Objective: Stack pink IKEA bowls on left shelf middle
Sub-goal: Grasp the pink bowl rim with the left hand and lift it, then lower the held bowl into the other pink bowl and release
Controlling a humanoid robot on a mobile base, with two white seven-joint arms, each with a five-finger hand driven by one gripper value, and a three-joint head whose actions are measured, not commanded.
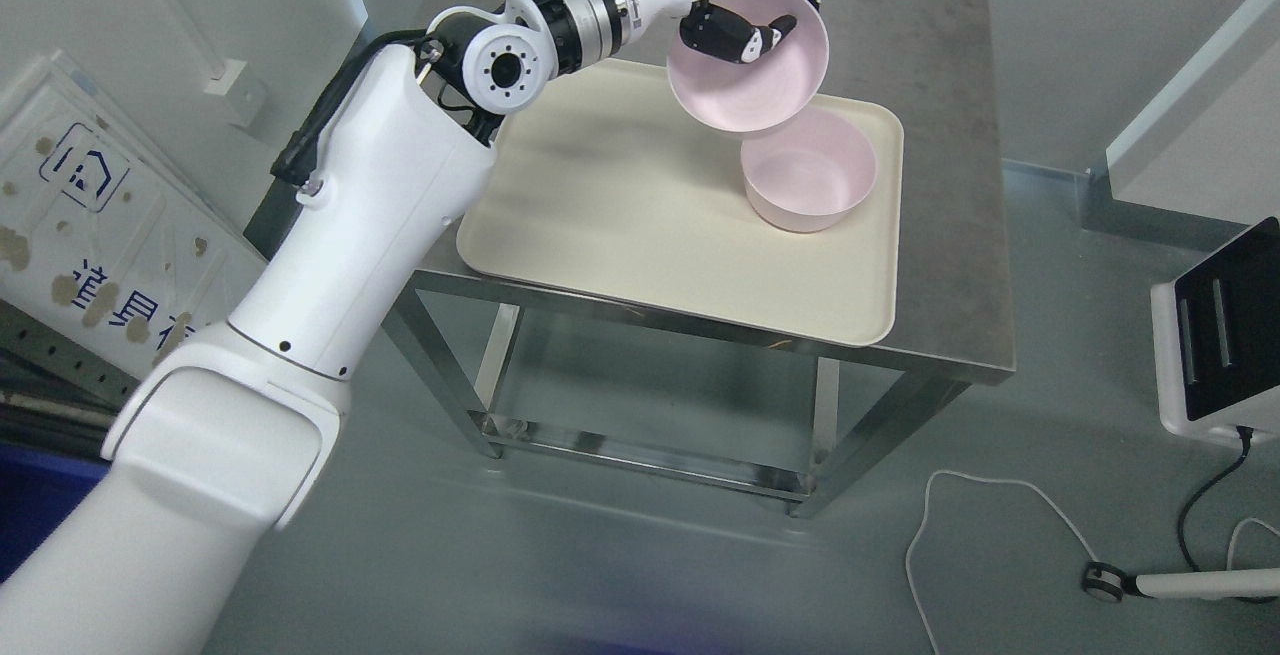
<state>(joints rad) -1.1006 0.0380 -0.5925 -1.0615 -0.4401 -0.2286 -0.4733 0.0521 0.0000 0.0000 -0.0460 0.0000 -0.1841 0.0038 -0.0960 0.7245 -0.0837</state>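
Left hand (762,5): fingers clamped on the rim of the held pink bowl (750,85), thumb inside.
Held pink bowl: tilted, raised above the second pink bowl (812,180).
Second pink bowl: upright on the cream tray (620,205).
Tray: on the steel table (950,235).

Two pink bowls are counted: one bowl (752,85) is held in the left hand (745,30), the second bowl (810,175) just below it. One tray (620,215) and one table (950,135) are seen.
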